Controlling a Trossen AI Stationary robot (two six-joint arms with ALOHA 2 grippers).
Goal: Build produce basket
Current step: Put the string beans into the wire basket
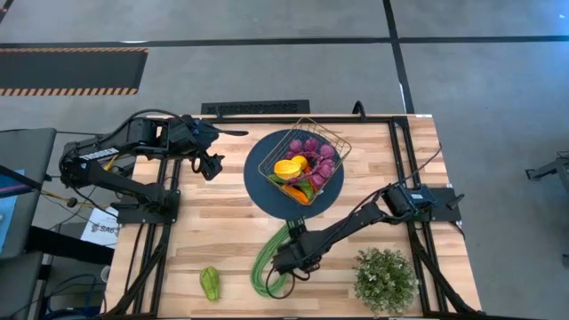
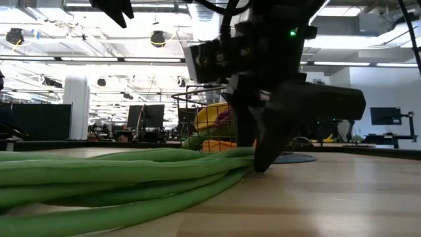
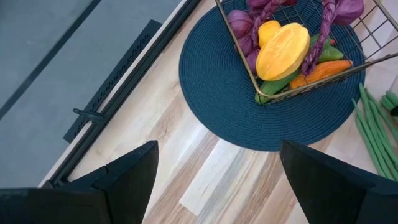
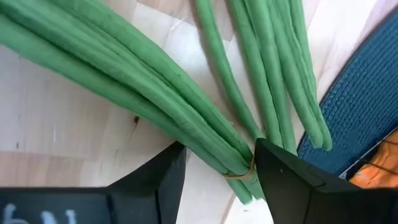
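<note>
Down low, right gripper point(image 4: 217, 171) at table surface, fingers straddling banded end of green beans point(image 1: 267, 262), not clamped. Basket point(image 1: 304, 162) on blue plate point(image 1: 267, 191), holding braided purple bulbs, lemon, carrot. Left gripper point(image 1: 212, 165) spread wide, empty, hovering beside plate. Pepper point(image 1: 210, 283) lies loose, well apart.

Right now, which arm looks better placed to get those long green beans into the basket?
The right. Its gripper already straddles the long green beans at their banded end, fingers either side. The left gripper hangs open beyond the blue plate, away from them.
</note>
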